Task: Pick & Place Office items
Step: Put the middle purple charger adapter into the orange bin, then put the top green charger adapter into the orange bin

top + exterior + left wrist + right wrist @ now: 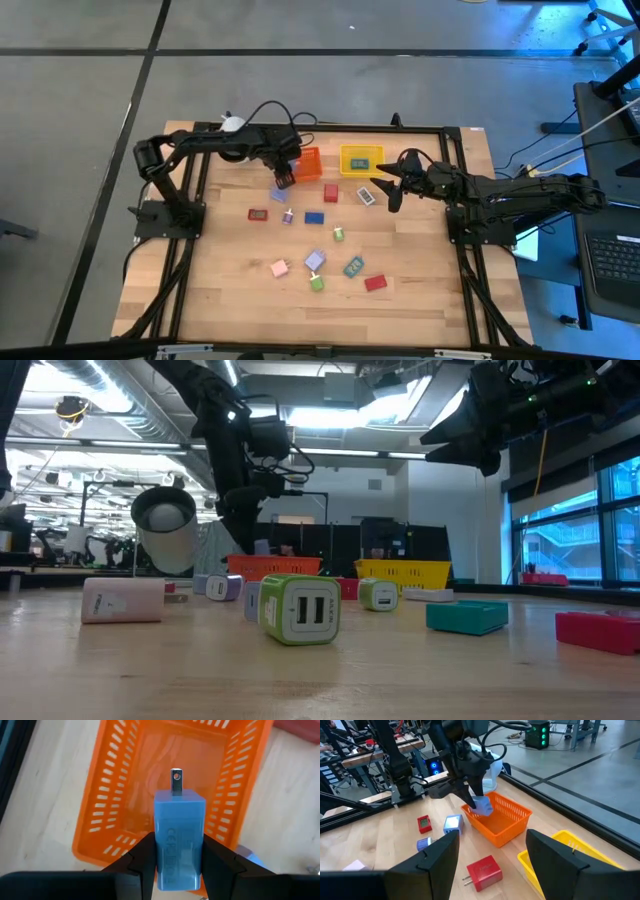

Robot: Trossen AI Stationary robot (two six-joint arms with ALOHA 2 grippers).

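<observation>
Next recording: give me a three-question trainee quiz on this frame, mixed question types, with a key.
1. True or false: the left gripper is shut on a blue plastic plug-in charger block.
2. That block hangs above which bin? A) orange mesh plastic bin B) yellow mesh plastic bin C) neither
3. Fill in: the right gripper, beside the yellow bin, is ____.

Key: 1 true; 2 A; 3 open, holding nothing.

Grey concrete floor (330, 25), ceiling ducts (110, 400), blue-lit windows (560, 530)
</observation>
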